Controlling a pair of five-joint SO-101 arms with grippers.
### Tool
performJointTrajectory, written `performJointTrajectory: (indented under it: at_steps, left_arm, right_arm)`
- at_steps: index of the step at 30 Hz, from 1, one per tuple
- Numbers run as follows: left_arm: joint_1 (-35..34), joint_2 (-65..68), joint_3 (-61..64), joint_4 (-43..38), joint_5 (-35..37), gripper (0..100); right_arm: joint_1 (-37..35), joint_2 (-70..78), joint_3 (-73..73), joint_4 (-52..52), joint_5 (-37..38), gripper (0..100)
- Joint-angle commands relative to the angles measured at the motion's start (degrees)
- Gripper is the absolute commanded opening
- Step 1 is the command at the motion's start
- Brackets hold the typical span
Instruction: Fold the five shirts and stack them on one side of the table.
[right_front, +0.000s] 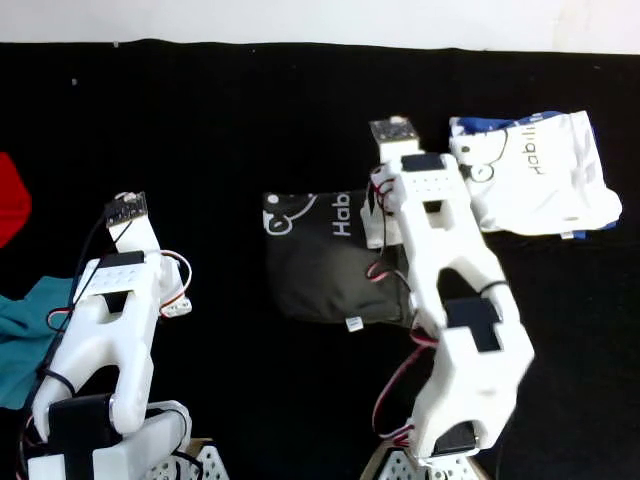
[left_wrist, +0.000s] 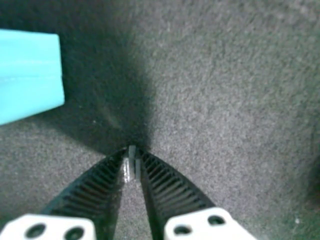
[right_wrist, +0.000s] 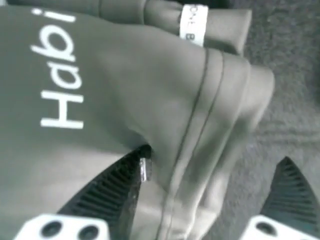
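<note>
A folded black shirt (right_front: 320, 265) with white print lies mid-table. My right gripper (right_front: 383, 195) is at its right edge. In the right wrist view the gripper (right_wrist: 214, 160) is open: one finger (right_wrist: 125, 187) rests on the black shirt (right_wrist: 100, 115), the other (right_wrist: 287, 185) is over bare table, and the shirt's folded edge lies between them. A folded white shirt (right_front: 535, 175) lies at the back right. My left gripper (right_front: 125, 210) is shut (left_wrist: 131, 161) on nothing, low over the table, next to a teal shirt (left_wrist: 27, 75).
The teal shirt (right_front: 25, 335) lies crumpled at the left edge beside the left arm. A red shirt (right_front: 10, 205) pokes in at the far left. The table (right_front: 230, 120) is covered in black cloth.
</note>
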Motion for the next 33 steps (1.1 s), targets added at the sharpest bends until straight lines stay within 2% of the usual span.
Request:
performJointTrajectory:
  at_steps: [1, 7, 9, 12, 14, 16, 21, 28, 33]
  left_arm:
    - [-0.4, -0.2, 0.1, -1.2, -0.3, 1]
    - [-0.4, -0.2, 0.2, -1.2, -0.3, 1]
    - [-0.4, -0.2, 0.2, -1.2, -0.3, 1]
    - [-0.4, -0.2, 0.2, -1.2, -0.3, 1]
    - [-0.4, -0.2, 0.2, -1.2, -0.3, 1]
    - [-0.4, -0.2, 0.2, -1.2, -0.3, 1]
    - [-0.4, -0.2, 0.2, -1.2, -0.3, 1]
    - [-0.4, -0.2, 0.2, -1.3, -0.3, 1]
    - [-0.4, -0.2, 0.2, -1.3, -0.3, 1]
  right_arm:
    - [-0.5, 4.5, -5.8, -0.7, -0.4, 36.9]
    - [-0.5, 15.3, -12.1, -0.2, -0.4, 34.9]
    - [-0.5, 17.7, -13.8, 0.8, -0.1, 24.2]
    - [-0.3, 20.7, -18.0, 2.4, -0.1, 0.2]
    - [0.0, 21.7, -20.3, 3.9, -0.1, 3.1]
    - [1.0, 21.6, -22.8, 5.7, -0.1, 0.2]
    - [3.9, 17.2, -32.1, 14.0, 0.2, 0.5]
    - [8.1, 11.3, -49.2, 29.6, 7.7, 0.5]
    - [13.3, 6.9, -54.5, 29.9, 10.7, 0.5]
